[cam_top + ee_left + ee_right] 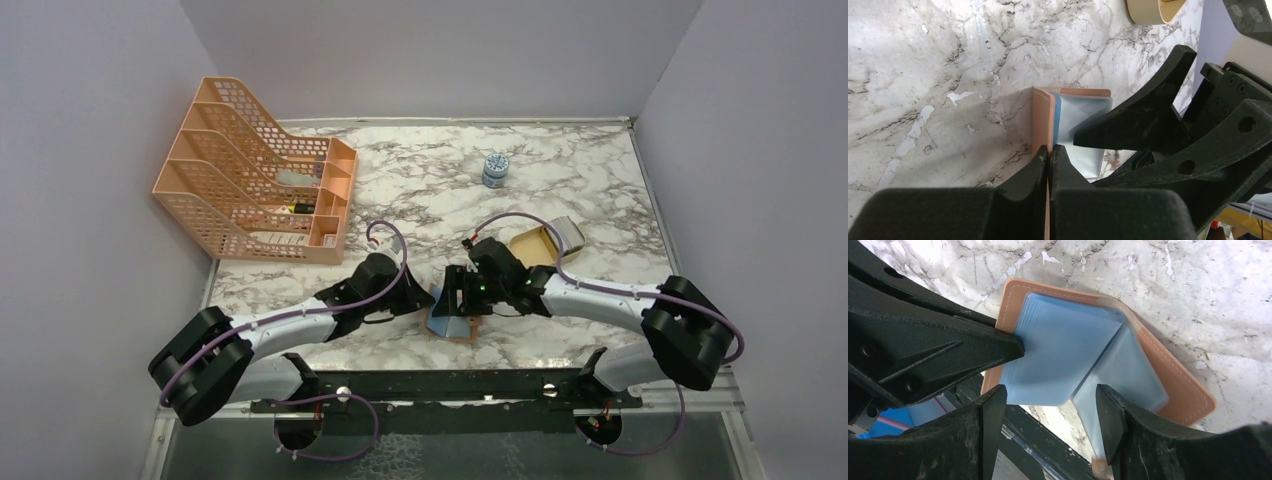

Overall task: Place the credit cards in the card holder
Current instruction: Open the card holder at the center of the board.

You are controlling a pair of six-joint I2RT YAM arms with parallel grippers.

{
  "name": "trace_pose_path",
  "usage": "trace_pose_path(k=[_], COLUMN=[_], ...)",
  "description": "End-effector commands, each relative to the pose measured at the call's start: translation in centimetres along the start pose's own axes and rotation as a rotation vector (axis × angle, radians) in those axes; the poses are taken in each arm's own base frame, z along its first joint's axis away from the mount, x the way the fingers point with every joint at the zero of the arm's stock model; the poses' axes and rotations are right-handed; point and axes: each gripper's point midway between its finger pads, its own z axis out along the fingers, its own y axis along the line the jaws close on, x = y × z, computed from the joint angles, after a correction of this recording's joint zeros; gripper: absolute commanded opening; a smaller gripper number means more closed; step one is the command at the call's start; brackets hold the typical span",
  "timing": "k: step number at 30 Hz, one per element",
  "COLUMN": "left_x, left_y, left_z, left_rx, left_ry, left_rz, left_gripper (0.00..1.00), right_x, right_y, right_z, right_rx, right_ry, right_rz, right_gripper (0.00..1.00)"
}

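The card holder (1182, 390) is a tan leather wallet lying open near the table's front edge (455, 328). Its clear, blue-tinted sleeves (1068, 352) fan up from the spine. I cannot tell the credit cards apart from the sleeves, and none lies loose in view. My left gripper (1050, 152) is shut on the upright tan cover (1042, 120), reaching in from the left (428, 298). My right gripper (1050, 402) stands open over the sleeves, with one raised sleeve (1128, 370) close to its right finger (1108, 415).
A peach mesh file organizer (255, 185) stands at the back left. A small blue-and-white jar (494, 170) is at the back centre. A beige tray (545, 243) with a grey block sits just behind the right arm. A black rail (440, 385) runs along the near edge.
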Motion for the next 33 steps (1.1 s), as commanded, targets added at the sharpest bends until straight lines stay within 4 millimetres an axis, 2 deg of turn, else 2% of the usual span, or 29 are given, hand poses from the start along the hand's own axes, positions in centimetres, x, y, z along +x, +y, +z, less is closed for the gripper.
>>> trace_pose_path(k=[1,8,16,20,25,33], left_x=[0.2,0.3,0.3,0.2,0.4,0.1], left_y=[-0.8,-0.5,-0.4,-0.3,0.1,-0.4], left_z=[-0.3,-0.4,-0.5,-0.5,-0.4,-0.7], left_rx=[0.046,0.044,0.040,0.036,0.026,0.037], left_ry=[0.003,0.002,-0.006,-0.009,-0.007,-0.015], left_rz=[-0.014,-0.019,-0.019,-0.020,-0.022,-0.021], left_gripper=[0.00,0.00,0.00,0.00,0.00,0.00], right_x=[0.5,1.3,1.4,1.7,1.7,1.5], right_y=[1.4,-0.1,-2.3,-2.8,-3.6,-7.1], right_z=[0.8,1.9,1.9,1.4,0.9,-1.3], right_rx=[-0.084,-0.027,0.087,0.102,0.141,0.353], right_ry=[0.014,0.039,0.027,0.020,0.008,-0.022], right_rz=[0.011,0.034,0.038,0.041,0.042,0.041], right_gripper=[0.67,0.65,0.61,0.57,0.57,0.58])
